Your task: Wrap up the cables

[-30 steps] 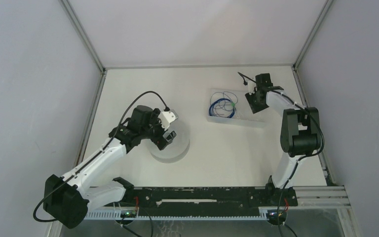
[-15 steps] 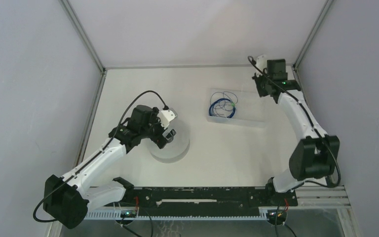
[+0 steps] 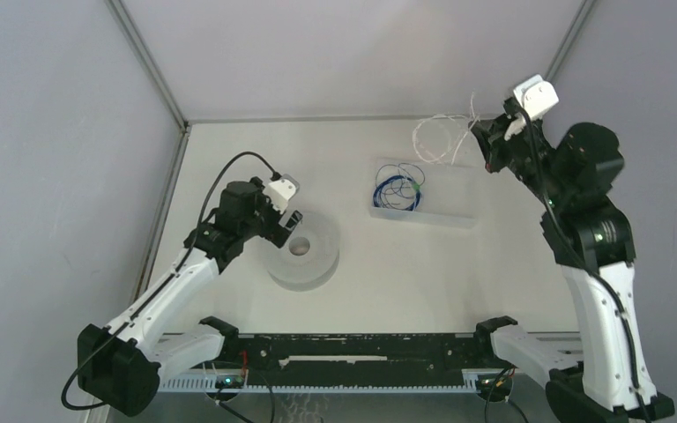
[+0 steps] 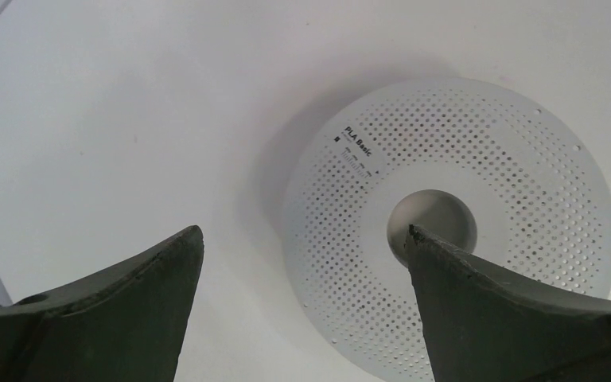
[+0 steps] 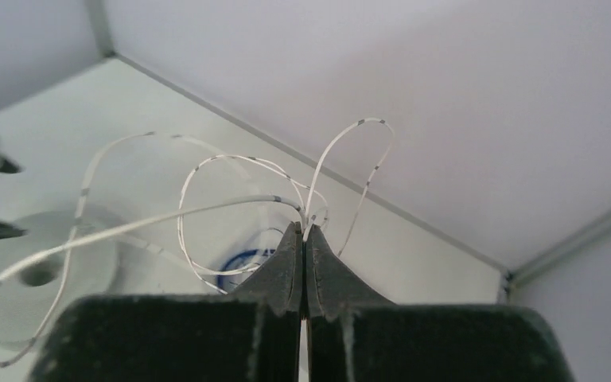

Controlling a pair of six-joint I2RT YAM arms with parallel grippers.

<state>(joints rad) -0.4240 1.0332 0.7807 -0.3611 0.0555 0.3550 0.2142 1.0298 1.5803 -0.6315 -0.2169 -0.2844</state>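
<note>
High at the far right corner, the right gripper [image 5: 303, 231] pinches the cable [image 5: 366, 121], a light, springy, hair-thin strand dangling in loose loops; its end, probably the best hold, is unclear. The left gripper [image 4: 302, 235] hangs spread above the spool [image 4: 461, 143]

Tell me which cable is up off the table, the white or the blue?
The white cable: the shut right gripper pinches it, and its loose loops hang in the air. The blue cable lies coiled in the clear tray.
</note>
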